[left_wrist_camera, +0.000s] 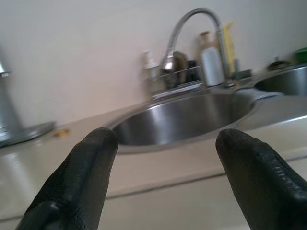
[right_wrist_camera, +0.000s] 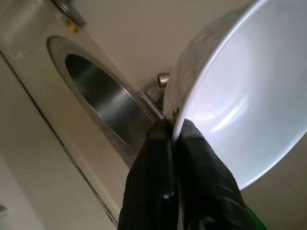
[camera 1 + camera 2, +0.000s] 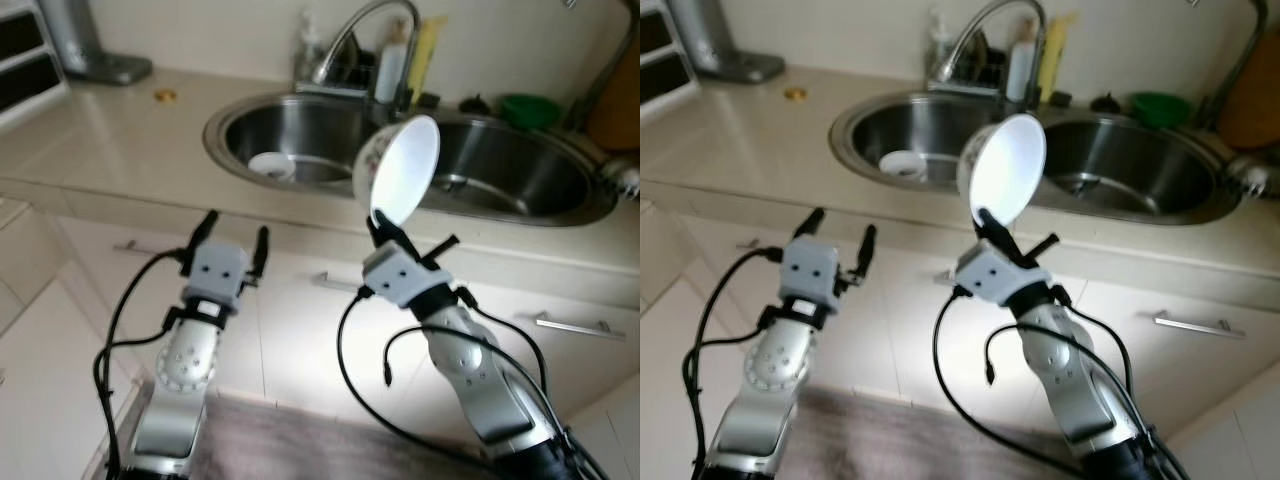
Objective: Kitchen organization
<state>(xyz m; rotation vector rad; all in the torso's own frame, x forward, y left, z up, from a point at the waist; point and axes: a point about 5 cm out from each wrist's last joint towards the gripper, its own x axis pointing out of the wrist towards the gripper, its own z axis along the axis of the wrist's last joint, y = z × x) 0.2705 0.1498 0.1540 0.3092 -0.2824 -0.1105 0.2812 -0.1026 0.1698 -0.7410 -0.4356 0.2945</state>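
A white bowl [image 3: 402,166] with a patterned outside is held up on edge in front of the double sink [image 3: 330,108]. My right gripper [image 3: 383,222] is shut on the bowl's lower rim, and the bowl [image 2: 240,100] rises from between the fingers [image 2: 158,182] in the right wrist view. My left gripper [image 3: 233,240] hangs open in front of the counter edge, holding nothing, its fingers [image 1: 81,177] spread toward the left basin. A small white dish [image 3: 272,165] lies in the left basin.
A curved faucet [image 3: 360,35] stands behind the sink with bottles and a yellow item beside it. A green bowl [image 3: 530,108] sits at the back right. A grey appliance base [image 3: 100,65] stands at the counter's back left. Cabinet doors with handles [image 3: 570,323] lie below.
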